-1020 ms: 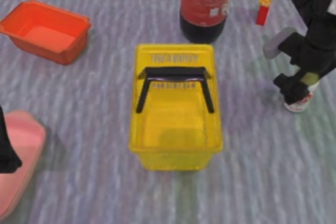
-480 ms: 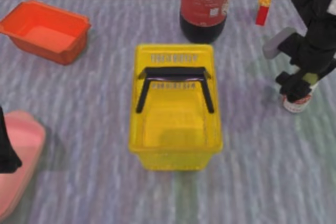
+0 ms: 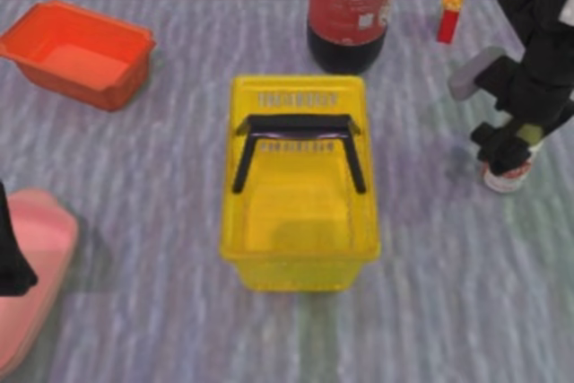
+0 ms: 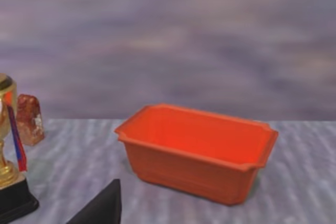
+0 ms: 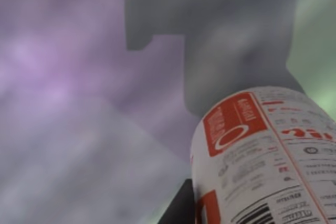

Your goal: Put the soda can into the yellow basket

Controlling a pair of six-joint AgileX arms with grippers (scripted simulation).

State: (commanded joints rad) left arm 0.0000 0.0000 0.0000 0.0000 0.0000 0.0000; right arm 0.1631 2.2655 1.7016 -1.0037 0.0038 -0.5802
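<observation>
The right end effector (image 3: 508,152) is set down over the soda can (image 3: 508,177) at the worktop's right side, and whether its fingers are pinching the can cannot be told from the views. The can stands upright on the worktop (image 3: 134,177), only its lower white-and-red part showing below the black arm in the top view. In the right wrist view the can (image 5: 268,161) fills the near field, its red label and printed text close to the camera. The yellow basket (image 3: 299,262) sits at the worktop's middle, well apart from the can, with its black handle (image 3: 299,125) raised across the opening. Behind the basket stands 1 dark bottle (image 3: 352,6). An orange-red tray (image 3: 79,53) lies at the far left. The left arm is parked at the left edge
</observation>
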